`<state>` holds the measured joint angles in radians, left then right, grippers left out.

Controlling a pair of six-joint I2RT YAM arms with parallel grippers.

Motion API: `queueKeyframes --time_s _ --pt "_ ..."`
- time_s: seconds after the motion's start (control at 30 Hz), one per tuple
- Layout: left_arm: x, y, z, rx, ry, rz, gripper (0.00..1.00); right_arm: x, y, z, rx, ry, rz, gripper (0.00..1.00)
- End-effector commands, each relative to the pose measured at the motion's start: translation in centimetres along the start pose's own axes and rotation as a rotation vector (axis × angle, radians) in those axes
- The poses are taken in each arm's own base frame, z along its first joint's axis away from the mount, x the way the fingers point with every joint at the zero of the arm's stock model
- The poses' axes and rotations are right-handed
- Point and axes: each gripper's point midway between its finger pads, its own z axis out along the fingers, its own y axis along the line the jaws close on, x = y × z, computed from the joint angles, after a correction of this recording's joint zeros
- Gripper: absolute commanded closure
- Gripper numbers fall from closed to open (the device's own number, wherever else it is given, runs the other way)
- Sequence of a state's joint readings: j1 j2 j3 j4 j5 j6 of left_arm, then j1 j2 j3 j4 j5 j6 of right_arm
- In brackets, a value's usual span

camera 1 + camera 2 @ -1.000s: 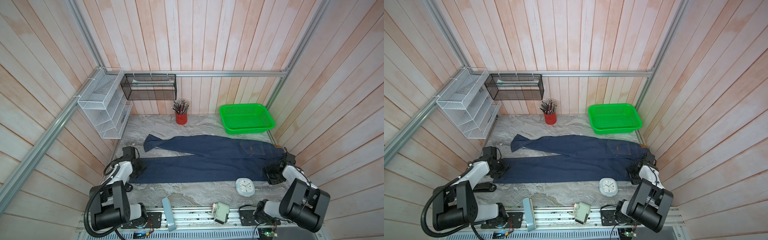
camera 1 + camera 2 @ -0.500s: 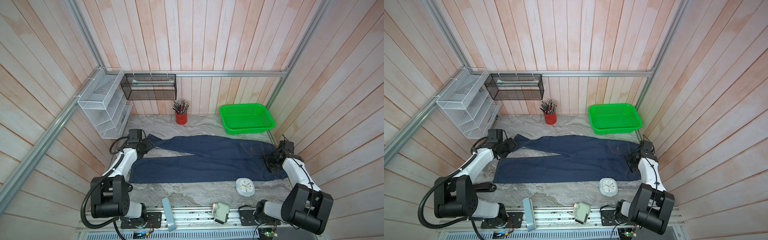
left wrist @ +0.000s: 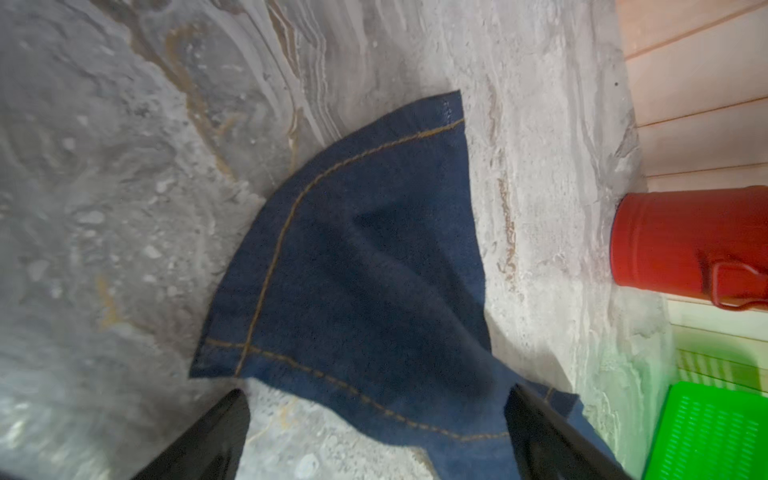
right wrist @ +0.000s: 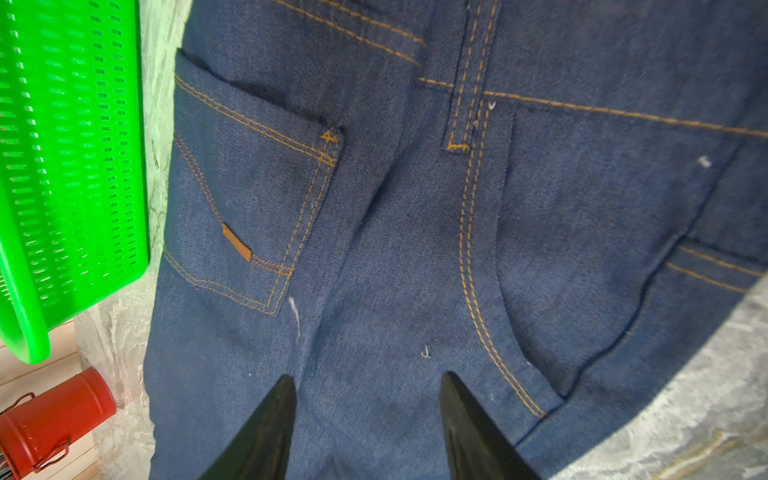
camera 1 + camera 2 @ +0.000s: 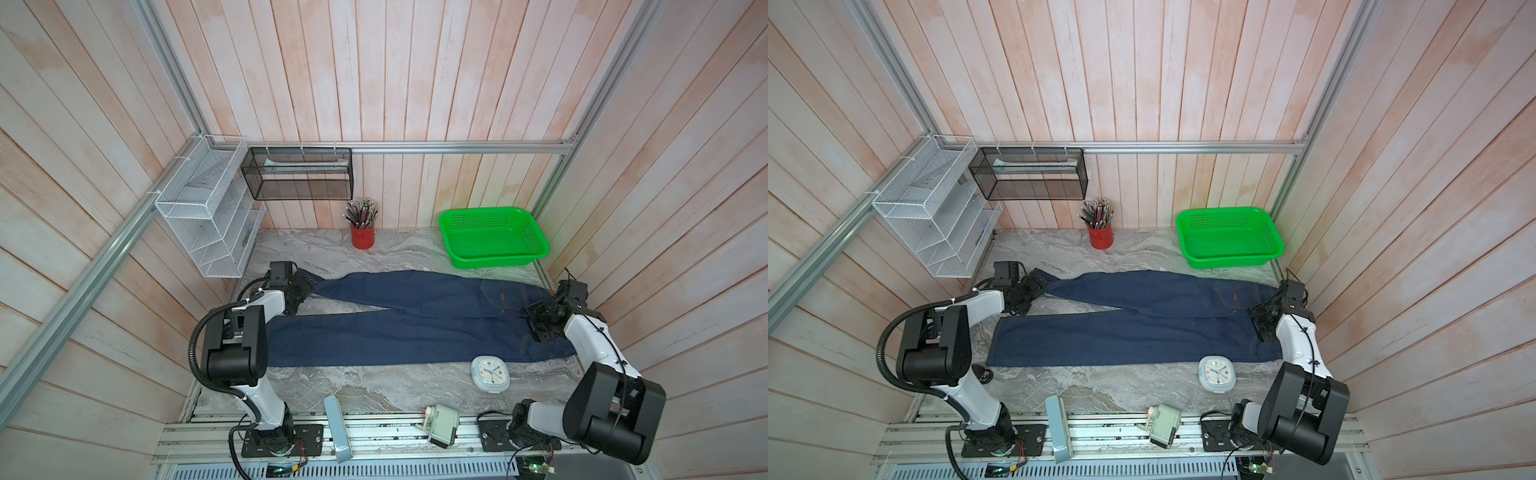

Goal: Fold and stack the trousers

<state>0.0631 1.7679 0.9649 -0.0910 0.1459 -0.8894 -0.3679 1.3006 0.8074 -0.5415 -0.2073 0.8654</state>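
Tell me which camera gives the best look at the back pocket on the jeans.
The right wrist view: the back pocket fills much of the frame, with its tan stitching and small tab sharp. In both top views it is only a small patch near the waist end. The left wrist view shows only a leg hem.

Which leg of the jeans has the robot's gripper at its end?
The far leg, nearer the red pencil cup: the open left gripper is at its hem. The near leg, by the clock, has none.
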Motion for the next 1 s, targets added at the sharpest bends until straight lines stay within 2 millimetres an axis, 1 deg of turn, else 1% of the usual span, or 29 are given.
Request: queueKeyframes --time_s 0.0,0.07,0.13,0.27,0.33,0.4,0.5,0.57,0.7,0.77,0.87,0.97 --pt "0.3 -0.3 1.5 0.032 0.019 -0.05 0.03 -0.1 0.7 0.0 -0.018 0.001 0.004 0.43" --pt "0.2 -0.2 1.8 0.035 0.018 -0.061 0.08 -0.2 0.7 0.0 -0.019 0.001 0.007 0.43" --pt "0.1 -0.3 1.9 0.036 0.015 -0.065 0.18 -0.2 0.8 0.1 -0.021 0.001 0.007 0.43" --pt "-0.5 -0.9 1.1 0.047 -0.012 -0.061 0.51 -0.2 0.9 -0.1 -0.025 0.0 0.006 0.44" --pt "-0.9 -1.5 0.3 0.058 -0.029 -0.05 0.66 -0.3 1.1 -0.2 -0.03 -0.001 0.005 0.44" --pt "-1.5 -2.3 -1.2 0.076 -0.052 -0.034 0.78 -0.2 1.4 -0.4 -0.042 0.0 -0.002 0.44" --pt "-2.2 -3.7 -4.0 0.11 -0.083 -0.004 0.89 -0.3 1.8 -0.8 -0.06 -0.008 -0.009 0.44" --pt "-2.5 -4.6 -6.1 0.137 -0.103 0.018 0.91 -0.4 2.1 -1.1 -0.074 -0.011 -0.018 0.44" --pt "-2.6 -6.1 -10.6 0.185 -0.134 0.066 0.9 -0.4 3.0 -1.8 -0.114 -0.013 -0.034 0.44" --pt "-2.3 -6.5 -12.1 0.202 -0.127 0.084 0.88 -0.2 3.1 -1.9 -0.124 -0.009 -0.034 0.44" --pt "-1.2 -6.5 -13.6 0.213 -0.097 0.106 0.86 -0.2 2.9 -2.1 -0.114 -0.011 -0.029 0.44" --pt "0.2 -5.8 -14.3 0.217 -0.057 0.112 0.86 -0.2 2.2 -1.8 -0.096 -0.022 -0.019 0.43"
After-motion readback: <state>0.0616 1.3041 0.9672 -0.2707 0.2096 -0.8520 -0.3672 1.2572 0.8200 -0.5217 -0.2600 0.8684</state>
